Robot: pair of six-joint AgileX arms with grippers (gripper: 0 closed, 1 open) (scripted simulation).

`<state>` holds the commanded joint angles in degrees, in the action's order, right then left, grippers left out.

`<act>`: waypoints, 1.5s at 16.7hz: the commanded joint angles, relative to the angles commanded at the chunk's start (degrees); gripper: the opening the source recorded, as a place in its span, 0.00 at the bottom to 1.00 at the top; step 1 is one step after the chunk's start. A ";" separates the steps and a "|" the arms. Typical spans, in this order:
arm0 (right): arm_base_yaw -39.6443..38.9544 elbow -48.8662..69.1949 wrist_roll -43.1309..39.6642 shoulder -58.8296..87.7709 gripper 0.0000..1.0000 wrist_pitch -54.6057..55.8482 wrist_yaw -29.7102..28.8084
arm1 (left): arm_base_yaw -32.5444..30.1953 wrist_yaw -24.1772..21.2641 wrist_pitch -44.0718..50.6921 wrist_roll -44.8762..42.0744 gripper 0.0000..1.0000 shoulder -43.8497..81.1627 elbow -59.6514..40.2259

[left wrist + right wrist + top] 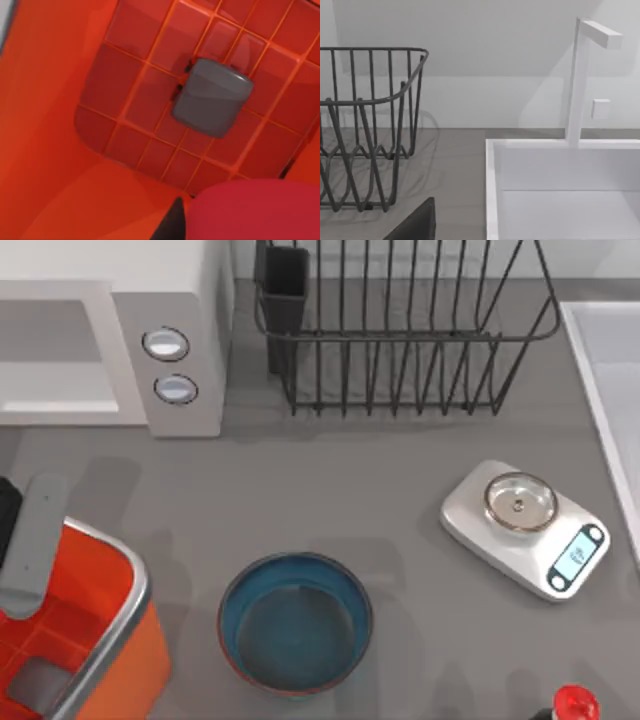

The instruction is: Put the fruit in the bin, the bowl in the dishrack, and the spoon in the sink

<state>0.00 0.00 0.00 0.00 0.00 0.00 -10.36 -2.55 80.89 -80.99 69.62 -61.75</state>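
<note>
The fruit [255, 205] is a small, round, dull red ball. In the left wrist view it hangs up high over the inside of the bin [110, 640], above the bin's red squared floor. The bin is a big orange tub with a shiny grey rim, and it sits at about 8 o'clock on the table. My left arm [35, 540] comes in from the table's left edge and leans over the bin, pointing down into it. The left gripper [240, 225] is clamped on the fruit, and one dark finger [172, 225] presses on its side. A grey square patch [212, 97] lies on the bin floor far below. The bowl [295, 625], blue outside and dark teal inside, stands at 6 o'clock, just beside the bin. The dishrack [400, 330] of thin black bars is at 12 o'clock, and the pale sink [610, 370] is at 3 o'clock. My right gripper [415, 225] is parked facing the dishrack and the sink, and I cannot tell if it is apart or together.
</note>
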 joint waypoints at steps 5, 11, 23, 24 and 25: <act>0.00 0.00 0.00 0.00 1.00 0.00 0.00 | -0.25 0.04 -0.36 0.04 0.00 0.23 -0.05; 0.00 0.00 0.00 0.00 1.00 0.00 0.00 | -0.03 0.00 -10.67 0.05 0.00 0.63 9.62; 0.00 0.00 0.00 0.00 1.00 0.00 0.00 | 0.11 0.00 -16.29 -0.12 0.30 1.11 15.18; 0.00 0.00 0.00 0.00 1.00 0.00 0.00 | 0.11 0.00 -16.29 -0.12 0.38 1.11 15.18; 0.00 0.00 0.00 0.00 1.00 0.00 0.00 | 0.11 0.00 -16.29 -0.12 0.45 1.11 15.18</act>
<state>0.00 0.00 0.00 0.00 0.00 0.00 -10.25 -2.55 64.60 -81.12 70.73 -46.57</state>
